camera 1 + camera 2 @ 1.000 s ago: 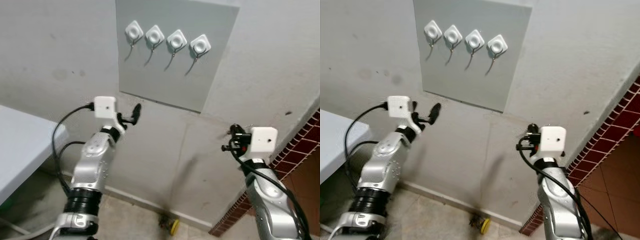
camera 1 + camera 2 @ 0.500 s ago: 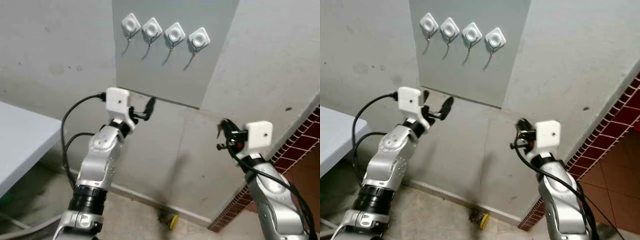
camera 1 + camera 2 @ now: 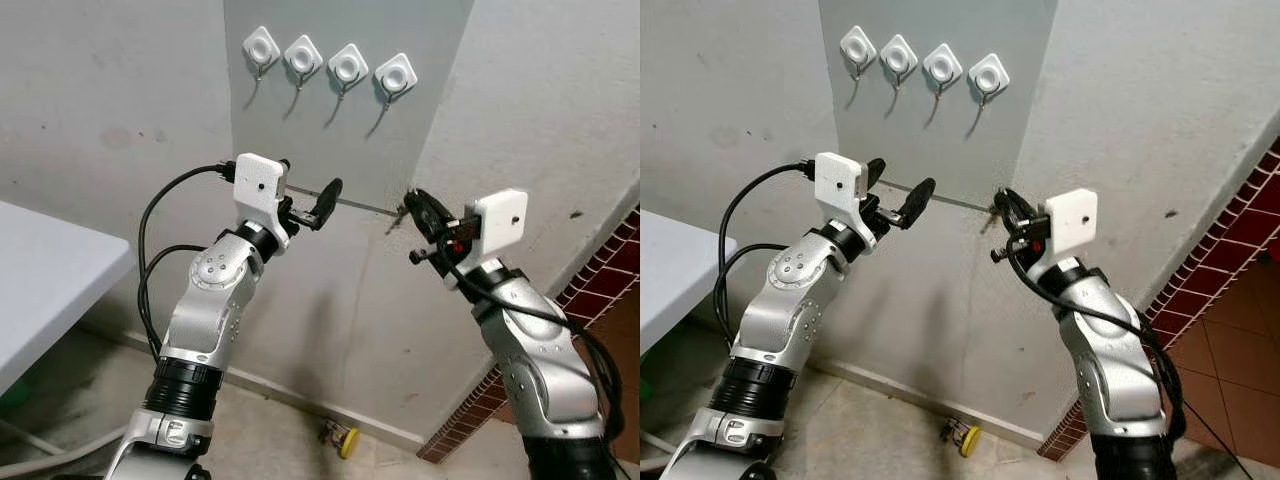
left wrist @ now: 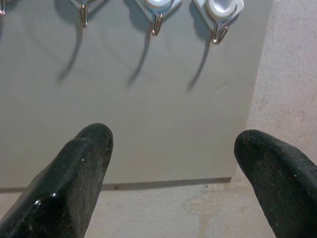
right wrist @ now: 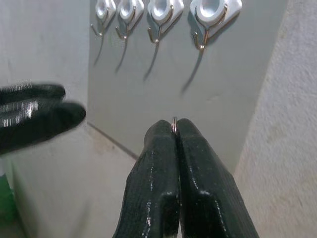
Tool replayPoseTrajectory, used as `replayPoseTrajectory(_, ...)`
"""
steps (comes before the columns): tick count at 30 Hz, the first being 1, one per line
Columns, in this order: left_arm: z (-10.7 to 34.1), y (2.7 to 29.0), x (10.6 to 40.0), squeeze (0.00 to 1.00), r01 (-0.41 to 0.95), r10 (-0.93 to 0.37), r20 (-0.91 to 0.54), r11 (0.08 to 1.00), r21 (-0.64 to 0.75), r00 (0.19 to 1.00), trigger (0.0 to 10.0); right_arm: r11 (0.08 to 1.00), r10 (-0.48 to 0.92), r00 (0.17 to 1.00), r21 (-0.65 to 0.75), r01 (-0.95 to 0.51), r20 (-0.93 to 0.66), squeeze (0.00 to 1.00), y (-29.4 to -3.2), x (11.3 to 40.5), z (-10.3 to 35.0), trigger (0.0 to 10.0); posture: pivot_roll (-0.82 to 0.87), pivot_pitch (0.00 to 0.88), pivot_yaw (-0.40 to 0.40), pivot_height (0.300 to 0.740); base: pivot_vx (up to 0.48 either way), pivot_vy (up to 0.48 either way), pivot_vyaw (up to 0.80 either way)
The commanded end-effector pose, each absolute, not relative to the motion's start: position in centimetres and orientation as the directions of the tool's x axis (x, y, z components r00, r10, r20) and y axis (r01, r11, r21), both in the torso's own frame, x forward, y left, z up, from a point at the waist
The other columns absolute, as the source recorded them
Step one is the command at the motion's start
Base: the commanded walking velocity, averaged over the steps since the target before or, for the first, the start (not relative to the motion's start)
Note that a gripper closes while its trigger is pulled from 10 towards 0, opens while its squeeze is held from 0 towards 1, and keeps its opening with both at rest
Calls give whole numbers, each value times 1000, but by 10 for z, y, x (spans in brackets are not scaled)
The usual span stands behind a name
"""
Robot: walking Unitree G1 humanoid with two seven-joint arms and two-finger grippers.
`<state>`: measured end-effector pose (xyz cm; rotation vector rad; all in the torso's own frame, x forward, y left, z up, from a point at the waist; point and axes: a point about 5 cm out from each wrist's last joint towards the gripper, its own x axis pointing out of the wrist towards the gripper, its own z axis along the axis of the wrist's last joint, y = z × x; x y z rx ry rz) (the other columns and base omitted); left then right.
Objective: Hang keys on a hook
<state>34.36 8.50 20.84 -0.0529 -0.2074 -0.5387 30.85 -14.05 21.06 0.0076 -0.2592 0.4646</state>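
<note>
A rough grey wall (image 3: 120, 90) fills the background, with a smooth grey panel (image 3: 340, 140) fixed flat against it, and that panel serves as the landmark here.

Nearest the camera, both silver arms reach up toward the panel's lower edge. The left claw (image 3: 305, 205) hovers just before the panel's lower edge, toward its left half, with its two black fingers (image 4: 74, 173) spread wide apart and nothing between them; in its wrist view the panel's bottom edge runs across between the fingertips. The right claw (image 3: 420, 212) sits at the panel's lower right corner, its fingers pressed tightly together. A thin metal key ring (image 5: 174, 120) peeks out at the very tip, pinched between the pads; the rest of the keys cannot be made out.

Low on the floor, below the panel, a small yellow object (image 3: 345, 440) lies against the skirting. A pale worktop (image 3: 50, 280) stands well off to the panel's left, and red brick tiling (image 3: 610, 260) runs down the wall to its right.

Farthest up, four white hooks (image 3: 330, 65) sit in a row across the top of the panel, each a diamond-shaped pad with a small metal hook hanging from it. All four hang bare, well above both claws.
</note>
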Motion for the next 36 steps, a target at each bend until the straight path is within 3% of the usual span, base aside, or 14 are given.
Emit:
replayPoseTrajectory(1,216,84,343,0,517,-505,228,856,7,833,10000,894,435,859,-13,-448,268,0,-142,315,216,10000,9,24,-68,740,0,0,0)
replayPoseTrajectory(36,219,81,340,0,511,-493,227,859,-26,840,10000,796,417,789,238,-556,451,0,-108,374,269,10000,19,53,-76,740,0,0,0)
